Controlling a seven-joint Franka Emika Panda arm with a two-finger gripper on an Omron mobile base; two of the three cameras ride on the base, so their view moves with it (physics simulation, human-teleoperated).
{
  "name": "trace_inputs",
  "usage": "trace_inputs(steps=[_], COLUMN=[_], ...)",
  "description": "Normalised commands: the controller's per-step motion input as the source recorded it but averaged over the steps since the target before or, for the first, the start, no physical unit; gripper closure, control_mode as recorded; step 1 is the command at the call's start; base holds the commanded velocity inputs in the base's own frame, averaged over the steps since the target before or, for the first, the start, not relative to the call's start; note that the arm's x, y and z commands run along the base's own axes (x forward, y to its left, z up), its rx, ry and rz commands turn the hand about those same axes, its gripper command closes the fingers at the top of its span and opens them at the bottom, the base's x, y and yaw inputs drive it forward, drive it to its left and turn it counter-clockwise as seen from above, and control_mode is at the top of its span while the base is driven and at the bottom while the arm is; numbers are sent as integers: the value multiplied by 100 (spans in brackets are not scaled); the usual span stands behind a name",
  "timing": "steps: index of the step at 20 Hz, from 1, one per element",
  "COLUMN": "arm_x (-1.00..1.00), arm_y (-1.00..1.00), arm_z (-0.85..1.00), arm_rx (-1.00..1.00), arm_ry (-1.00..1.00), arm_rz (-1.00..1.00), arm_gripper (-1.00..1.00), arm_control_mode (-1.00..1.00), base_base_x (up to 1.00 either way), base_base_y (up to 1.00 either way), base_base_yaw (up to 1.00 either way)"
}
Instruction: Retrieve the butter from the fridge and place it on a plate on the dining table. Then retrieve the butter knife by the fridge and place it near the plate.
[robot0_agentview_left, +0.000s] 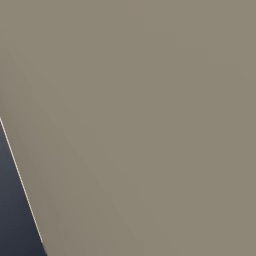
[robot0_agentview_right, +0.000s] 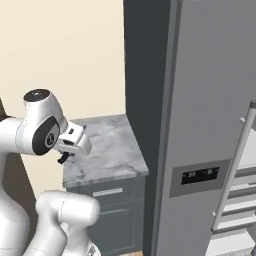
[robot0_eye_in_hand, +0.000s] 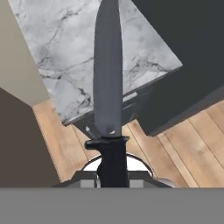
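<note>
Tool (robot0_eye_in_hand: 113, 177) round butter knife (robot0_eye_in_hand: 107, 78), seemingly above cabinet edge (robot0_eye_in_hand: 124, 98)

The white arm (robot0_agentview_right: 35, 131) folds at its elbow, its pincer (robot0_eye_in_hand: 113, 177) clamped shut, raised.

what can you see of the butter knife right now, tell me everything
The butter knife is slim and dark all over, with a long blade tapering to a rounded point, a short cross guard and a black handle. It looks matte, like dark metal or plastic. In the hand view its handle is clamped in the shut jaws at the bottom, and the blade points straight away from the hand. It is lifted in the air above the marble-topped cabinet and the wooden floor; apart from the jaws, nothing appears to touch it.
</note>
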Motion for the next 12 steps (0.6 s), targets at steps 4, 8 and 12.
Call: trace_inputs(steps=[4,8,12], arm_x=[0,0,0], arm_y=[0,0,0], arm_z=[0,0,0], arm_rx=[0,0,0], arm_ry=[0,0,0], arm_rz=[0,0,0], arm_gripper=[100,100,100], arm_control_mode=[100,100,100], base_base_x=[-99,-58,-46], base_base_y=[-5,-42,-45], base_base_yaw=[-34,-51,-64])
